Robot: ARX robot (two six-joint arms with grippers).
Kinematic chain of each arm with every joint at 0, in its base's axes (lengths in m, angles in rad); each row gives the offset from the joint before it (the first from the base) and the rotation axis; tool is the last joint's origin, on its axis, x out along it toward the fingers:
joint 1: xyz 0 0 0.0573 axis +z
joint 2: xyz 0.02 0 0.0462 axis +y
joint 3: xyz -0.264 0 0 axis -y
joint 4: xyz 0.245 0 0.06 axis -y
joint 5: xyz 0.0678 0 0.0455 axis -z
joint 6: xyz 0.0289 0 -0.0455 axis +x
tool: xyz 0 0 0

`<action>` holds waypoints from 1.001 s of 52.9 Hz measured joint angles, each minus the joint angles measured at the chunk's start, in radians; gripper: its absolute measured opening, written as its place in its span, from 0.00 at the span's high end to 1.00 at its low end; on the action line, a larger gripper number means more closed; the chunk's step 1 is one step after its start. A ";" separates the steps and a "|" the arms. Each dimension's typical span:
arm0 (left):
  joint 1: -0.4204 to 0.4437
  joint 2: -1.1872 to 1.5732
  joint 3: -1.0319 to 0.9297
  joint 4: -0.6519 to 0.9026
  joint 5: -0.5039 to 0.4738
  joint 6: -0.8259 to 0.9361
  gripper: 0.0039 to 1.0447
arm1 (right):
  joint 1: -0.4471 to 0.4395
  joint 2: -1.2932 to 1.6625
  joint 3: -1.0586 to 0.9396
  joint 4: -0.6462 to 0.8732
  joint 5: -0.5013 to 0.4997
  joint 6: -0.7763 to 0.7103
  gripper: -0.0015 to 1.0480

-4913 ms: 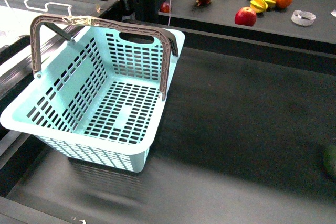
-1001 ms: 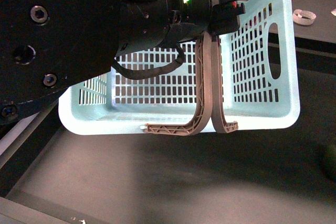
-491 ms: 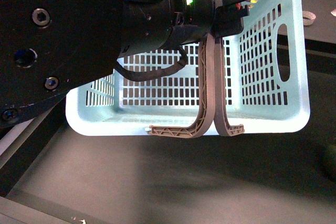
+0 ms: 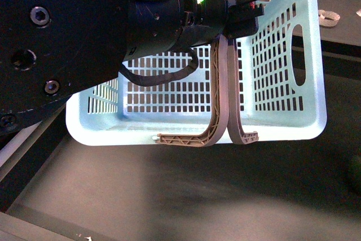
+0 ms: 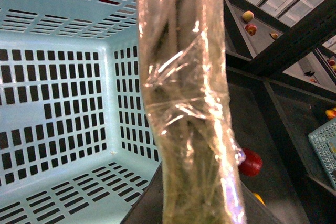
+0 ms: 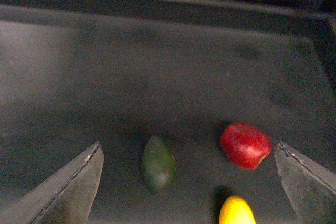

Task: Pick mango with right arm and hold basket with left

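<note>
The pale turquoise basket [image 4: 276,55] hangs tilted above the dark surface, and I look into its slotted inside. Its two grey-brown handles [image 4: 225,94] are drawn together. My left gripper [image 4: 240,12], on the bulky black arm, is shut on them at the top. In the left wrist view the tape-wrapped handle [image 5: 189,103] fills the middle, with the basket [image 5: 63,103] behind it. My right gripper [image 6: 188,144] is open above the surface. The yellow mango [image 6: 236,211] lies between its fingers [image 6: 79,182], untouched and cut off by the picture's edge.
A red apple [image 6: 245,144] and a dark green fruit [image 6: 158,163] lie close to the mango. The apple [image 5: 251,162] also shows beyond the basket handle. A dark shelf with a white ring [image 4: 327,16] stands behind the basket. The same green fruit [image 4: 355,173] sits at the overhead view's right edge.
Earlier the basket stood on the surface with no arm in view; now it hangs from my left gripper. In the last half second it swung slightly left and up.
</note>
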 joint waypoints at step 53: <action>0.000 0.000 0.000 0.000 0.000 0.000 0.94 | -0.177 0.761 0.415 0.002 0.130 -0.063 0.08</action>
